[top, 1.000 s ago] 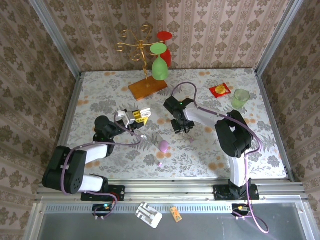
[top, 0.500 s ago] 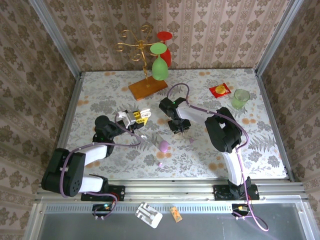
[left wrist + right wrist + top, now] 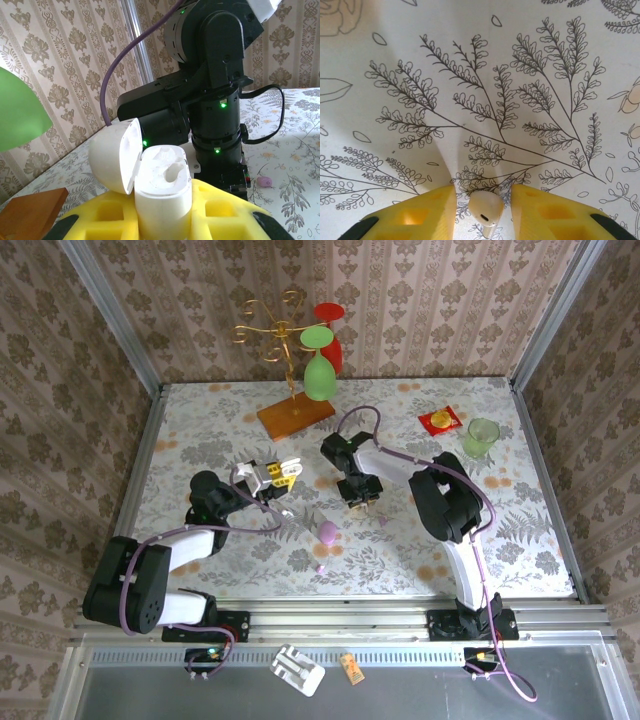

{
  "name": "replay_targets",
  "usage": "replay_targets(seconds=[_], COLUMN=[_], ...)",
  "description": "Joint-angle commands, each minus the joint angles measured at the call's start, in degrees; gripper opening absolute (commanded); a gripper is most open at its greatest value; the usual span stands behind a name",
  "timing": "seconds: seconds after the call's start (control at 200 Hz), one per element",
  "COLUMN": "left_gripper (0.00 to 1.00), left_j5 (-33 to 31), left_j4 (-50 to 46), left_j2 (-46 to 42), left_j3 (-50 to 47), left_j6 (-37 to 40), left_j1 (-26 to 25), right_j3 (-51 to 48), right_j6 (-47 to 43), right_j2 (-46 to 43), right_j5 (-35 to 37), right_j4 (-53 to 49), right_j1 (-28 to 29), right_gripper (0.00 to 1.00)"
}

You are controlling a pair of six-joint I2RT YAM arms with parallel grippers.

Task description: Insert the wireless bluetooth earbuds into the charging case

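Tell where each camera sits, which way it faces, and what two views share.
Top external: above and behind, looking down on the table; both arms show.
Left wrist: on the left arm, facing sideways at the right arm; its jaws hold the open charging case.
Right wrist: facing down at the table; an earbud sits between its jaws.
Shared: the right arm, top and left wrist.

We list one charging case (image 3: 162,192): whitish, glossy, upright, lid hinged open leftward, gripped in the left pincer (image 3: 165,210). One earbud (image 3: 486,206): whitish, lying on the worktop (image 3: 545,60) between the right pincer (image 3: 484,195) fingers.
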Motion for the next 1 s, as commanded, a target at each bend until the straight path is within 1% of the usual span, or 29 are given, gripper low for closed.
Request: replay_targets(seconds=[0.0, 0.19, 0.43, 0.475, 0.53, 0.64, 0.825, 0.995], left_gripper=[0.02, 0.02, 0.02, 0.02, 0.02, 0.02, 0.02, 0.02], left_j5=[1.14, 1.23, 1.37, 1.29, 1.28, 1.25, 1.19, 0.54], left_j4=[0.74, 0.88, 0.79, 0.79, 0.79, 0.61, 0.70, 0.69], left_j2=[-0.64, -0.91, -0.99, -0.99, -0.92, -0.77, -0.22, 0.67], left_j3=[-0.27, -0.36, -0.62, -0.67, -0.78, -0.90, -0.67, 0.00], left_j6=[0.90, 0.74, 1.26, 1.32, 1.42, 1.83, 1.90, 0.75], left_j1=[0.44, 0.39, 0.37, 0.36, 0.38, 0.45, 0.50, 0.53], right_j3=[1.16, 4.31, 8.69, 9.17, 9.62, 10.07, 9.94, 6.76], right_j6=[-0.60, -1.06, -2.10, -2.20, -2.34, -2.42, -2.45, -2.77], right_j2=[2.46, 4.60, 7.68, 8.02, 8.20, 8.32, 6.36, 0.44], right_j5=[-3.93, -6.72, -8.38, -8.41, -8.56, -8.81, -9.63, -10.60], right_j4=[-5.44, -8.59, -13.30, -13.62, -13.88, -13.82, -11.88, -6.33], right_j1=[-1.52, -3.47, -4.59, -4.72, -4.89, -5.25, -5.25, -5.20], right_gripper=[0.34, 0.31, 0.32, 0.30, 0.25, 0.24, 0.23, 0.24])
